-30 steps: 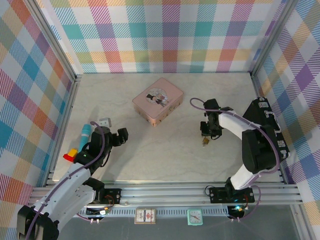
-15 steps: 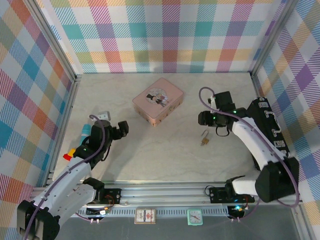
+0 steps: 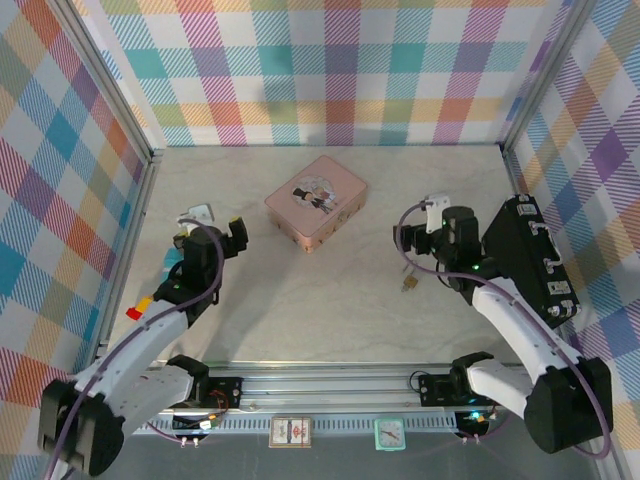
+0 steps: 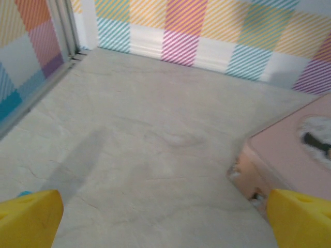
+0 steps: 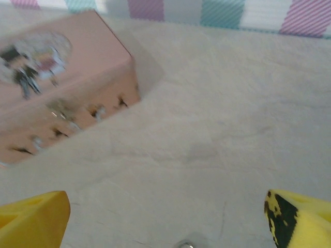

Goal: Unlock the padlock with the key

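the pink tin box [image 3: 316,201] carries a cartoon print, lettering unreadable. the padlock [image 3: 410,283] lies on bare table [image 3: 300,305], clear of walls, near the right gripper [image 5: 165,219], spread wide and empty like the left gripper [image 4: 165,217].

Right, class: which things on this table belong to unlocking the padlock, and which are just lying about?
For the job:
padlock, on the table by the right arm
key, too small to make out
left gripper and right gripper, both open

Lying about:
pink tin box
teal tube
red and yellow block
black case
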`<action>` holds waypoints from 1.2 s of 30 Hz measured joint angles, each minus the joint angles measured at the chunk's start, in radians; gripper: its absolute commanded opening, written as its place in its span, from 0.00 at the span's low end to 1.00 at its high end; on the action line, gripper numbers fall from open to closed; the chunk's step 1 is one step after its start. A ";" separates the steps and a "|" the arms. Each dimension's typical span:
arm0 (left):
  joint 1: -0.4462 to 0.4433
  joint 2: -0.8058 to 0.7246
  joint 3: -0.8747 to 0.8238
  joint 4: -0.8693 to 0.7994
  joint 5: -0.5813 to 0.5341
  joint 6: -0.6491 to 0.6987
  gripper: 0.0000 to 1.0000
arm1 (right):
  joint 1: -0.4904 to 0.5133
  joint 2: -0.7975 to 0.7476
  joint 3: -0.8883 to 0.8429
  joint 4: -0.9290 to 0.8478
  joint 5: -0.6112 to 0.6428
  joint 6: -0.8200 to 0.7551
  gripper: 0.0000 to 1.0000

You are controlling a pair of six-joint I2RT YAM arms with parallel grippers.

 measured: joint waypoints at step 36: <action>0.293 0.603 -0.172 0.761 0.424 0.227 1.00 | -0.312 0.479 -0.303 0.874 -0.282 -0.051 0.99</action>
